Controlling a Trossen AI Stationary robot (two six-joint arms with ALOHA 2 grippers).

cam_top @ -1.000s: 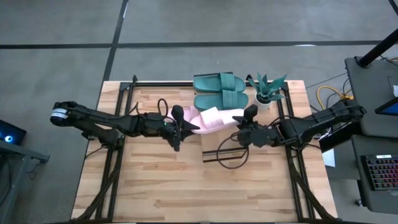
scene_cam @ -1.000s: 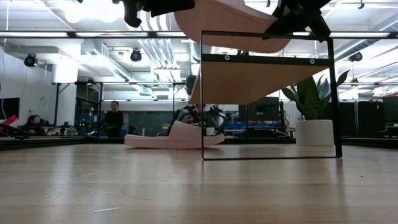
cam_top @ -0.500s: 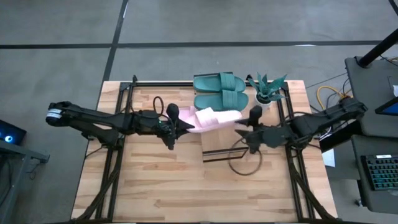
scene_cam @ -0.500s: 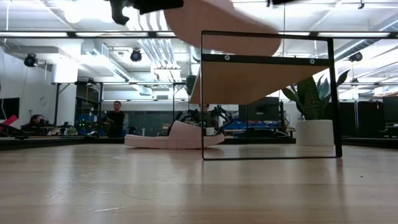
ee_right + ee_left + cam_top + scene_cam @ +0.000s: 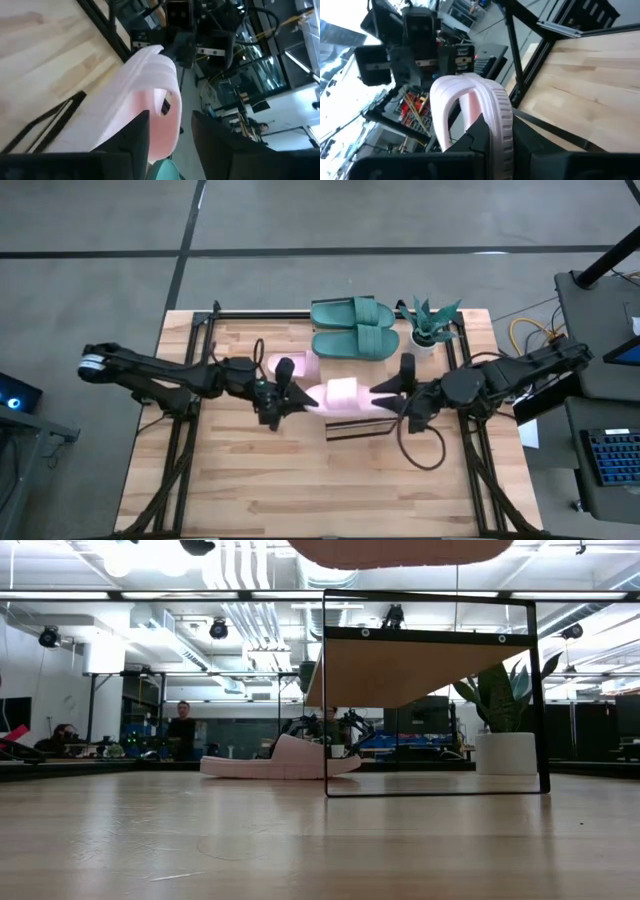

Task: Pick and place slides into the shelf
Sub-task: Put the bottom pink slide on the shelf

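1. High view: both arms meet over the bench (image 5: pixel 240 480) centre, one pale pink slide (image 5: pixel 340 395) slung between them. The low view catches only that slide's underside (image 5: pixel 400 550) at the frame top, well clear of the bench surface (image 5: pixel 300 850) and above the shelf (image 5: pixel 435 690).
2. Left tool (image 5: pixel 290 395) at the slide's left end. Left wrist view: fingers (image 5: pixel 480 132) pinched on the slide's edge (image 5: pixel 495 120), strap arching up beyond them.
3. Second pink slide (image 5: pixel 290 367) flat on the bench just behind the left tool; the low view shows it (image 5: pixel 280 760) lying left of the shelf frame, farther back.
4. Shelf under the held slide: in the high view its black frame edge (image 5: pixel 355 430) and some of its wooden top show past the slide. The low view gives the whole end of it, black frame and plank underside.
5. Teal pair (image 5: pixel 355 326) side by side on top of the shelf, at its far end; not made out in the low view.
6. Right tool (image 5: pixel 385 398) at the slide's right end. Right wrist view: fingers (image 5: pixel 137 135) spread either side of the pink end (image 5: pixel 150 115); whether they touch it, cannot tell.
7. Potted plant (image 5: pixel 432 323) right of the teal pair; the low view has it (image 5: pixel 500 735) behind the shelf's right post.
8. Person (image 5: pixel 182 730) far off in the room, low view only.
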